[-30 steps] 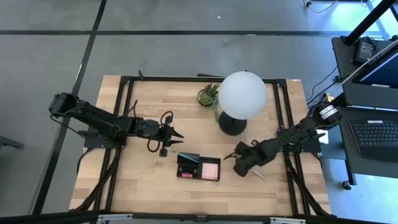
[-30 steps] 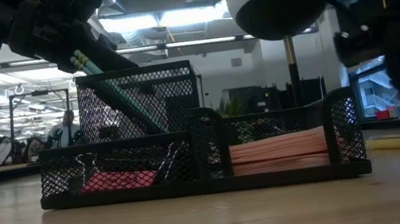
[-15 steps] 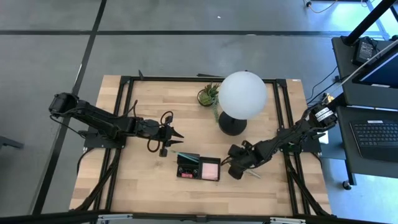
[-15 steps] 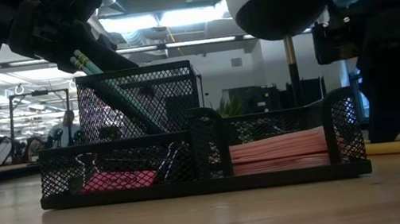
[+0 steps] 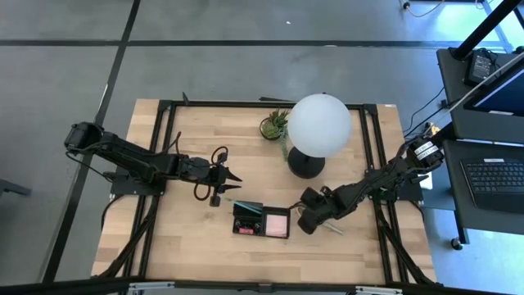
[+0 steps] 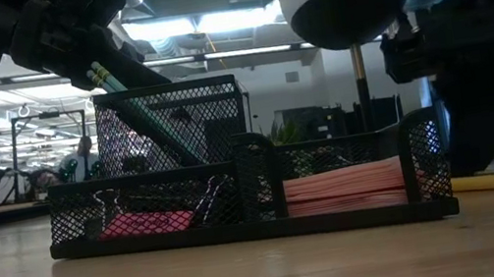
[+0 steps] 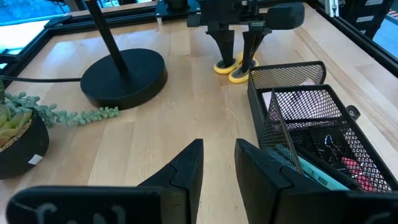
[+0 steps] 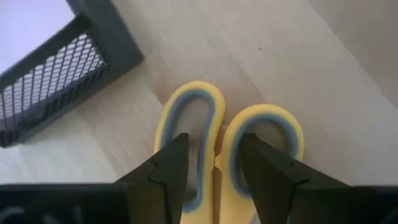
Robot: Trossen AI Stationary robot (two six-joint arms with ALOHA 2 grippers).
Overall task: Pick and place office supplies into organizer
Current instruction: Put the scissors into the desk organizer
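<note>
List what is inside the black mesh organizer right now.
In the organizer: pale-green pencils leaning in the tall cup, a pink sticky-note pad in the side tray, and something pink low in front. The mesh hides anything deeper.

One camera looks straight down on the whole desk [image 5: 188, 246]. Another sits at desk height, close to the organizer [image 6: 246, 193], facing the room. Each wrist camera looks past its own claw; the left one shares the organizer [image 7: 311, 118] with both.
</note>
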